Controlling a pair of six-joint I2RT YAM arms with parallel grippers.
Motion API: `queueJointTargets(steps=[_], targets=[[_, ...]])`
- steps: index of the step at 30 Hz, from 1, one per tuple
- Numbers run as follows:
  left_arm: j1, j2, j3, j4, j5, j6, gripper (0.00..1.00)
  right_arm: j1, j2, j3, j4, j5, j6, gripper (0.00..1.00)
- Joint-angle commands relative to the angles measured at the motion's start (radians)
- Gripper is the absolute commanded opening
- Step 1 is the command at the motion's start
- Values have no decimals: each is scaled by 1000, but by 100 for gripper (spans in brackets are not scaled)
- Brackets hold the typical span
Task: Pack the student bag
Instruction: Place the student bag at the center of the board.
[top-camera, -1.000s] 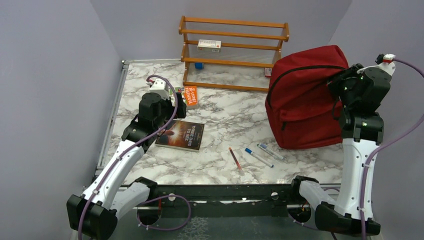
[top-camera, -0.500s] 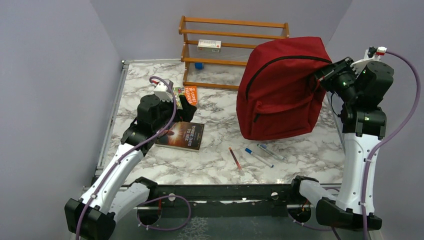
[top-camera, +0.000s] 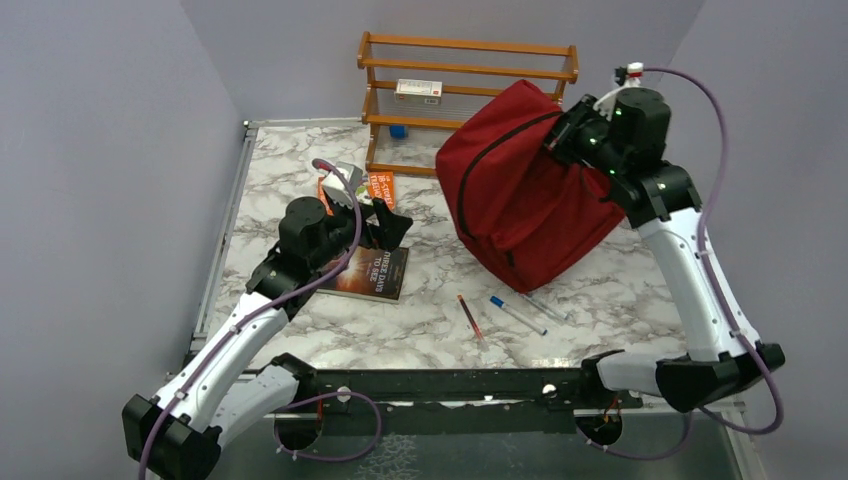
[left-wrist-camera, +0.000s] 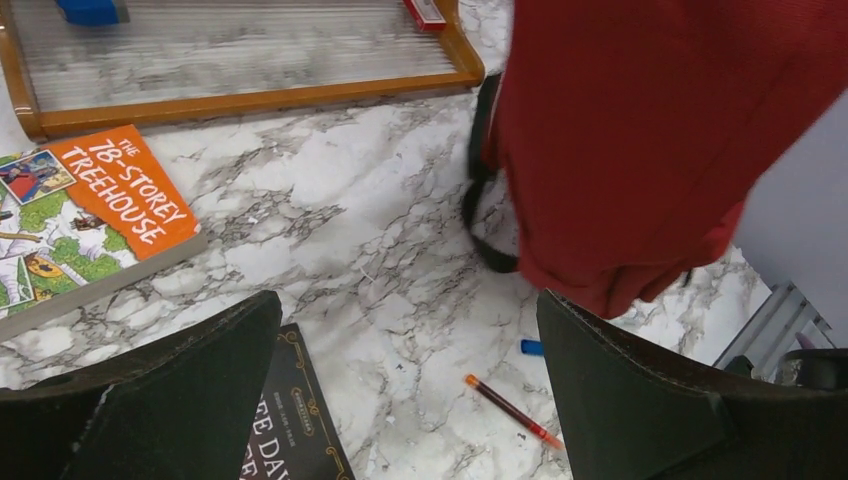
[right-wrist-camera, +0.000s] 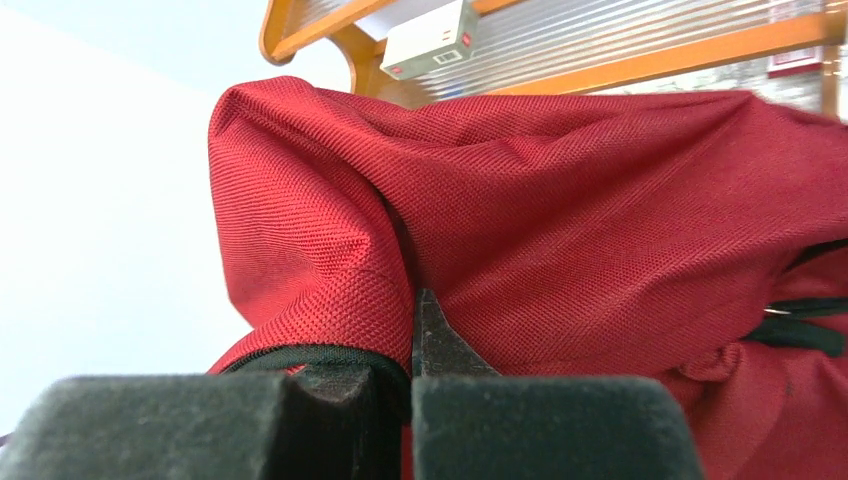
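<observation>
The marble desk (top-camera: 270, 170) fills the space in front of me, with both arms mounted at its near edge. The biggest thing on it is the dark-red student bag (top-camera: 520, 200). It hangs tilted over the right half of the desk, in front of the right end of the wooden rack (top-camera: 468, 100) that stands along the far edge. Its top is pulled up toward the far right and its lower corner is down by the marble; I can't tell whether it touches. A black strap loop dangles under it.

The right gripper (top-camera: 560, 140) has the bag by its upper part. Its fingers are pinched together on a fold of red fabric and black zipper trim, as the wrist view shows (right-wrist-camera: 412, 340).

The left gripper (top-camera: 385, 222) hovers left of centre with its jaws spread as wide as they go and nothing between them.

Under it lies a dark book (top-camera: 365, 270), flat on the marble. Just beyond that, toward the rack, lies an orange book (left-wrist-camera: 100, 210), "The 78-Storey Treehouse".

Near the front edge, below the bag, lie a red pencil (top-camera: 470, 317), a blue-capped marker (top-camera: 517, 314) and a second marker (top-camera: 545, 307) close to the bag.

A small white box (top-camera: 418, 90) sits on the rack's middle shelf.
</observation>
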Motion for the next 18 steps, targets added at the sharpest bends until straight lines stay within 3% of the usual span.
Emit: queueJointTargets(steps=[1, 10, 18], targets=[[-26, -52, -20, 50, -6, 22, 98, 114, 59, 101, 160, 204, -8, 1], [-29, -112, -89, 144, -89, 18, 99, 283, 227, 278, 159, 339, -31, 1], [-29, 15, -83, 255, -270, 61, 99, 406, 280, 347, 166, 327, -37, 1]])
